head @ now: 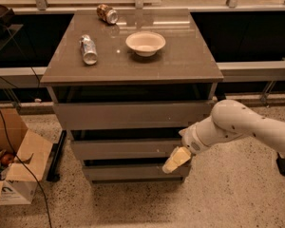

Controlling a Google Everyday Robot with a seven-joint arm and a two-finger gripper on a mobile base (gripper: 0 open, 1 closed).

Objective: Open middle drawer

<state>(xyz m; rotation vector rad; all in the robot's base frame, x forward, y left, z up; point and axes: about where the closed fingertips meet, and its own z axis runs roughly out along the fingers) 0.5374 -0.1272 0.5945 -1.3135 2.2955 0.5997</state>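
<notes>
The middle drawer (126,149) is the second of three flat grey-brown fronts on the cabinet, with a dark gap above it. The taller top drawer (133,115) sits above it and the lowest drawer (128,172) below. My gripper (176,159), with pale yellow fingers, is at the right end of the middle drawer's lower edge, over the gap to the lowest drawer. My white arm (237,125) reaches in from the right.
On the cabinet top (180,63) are a white bowl (145,42), a lying silver can (89,49) and a brown can (107,14) at the back. An open cardboard box (14,167) stands on the floor at the left, with cables beside it.
</notes>
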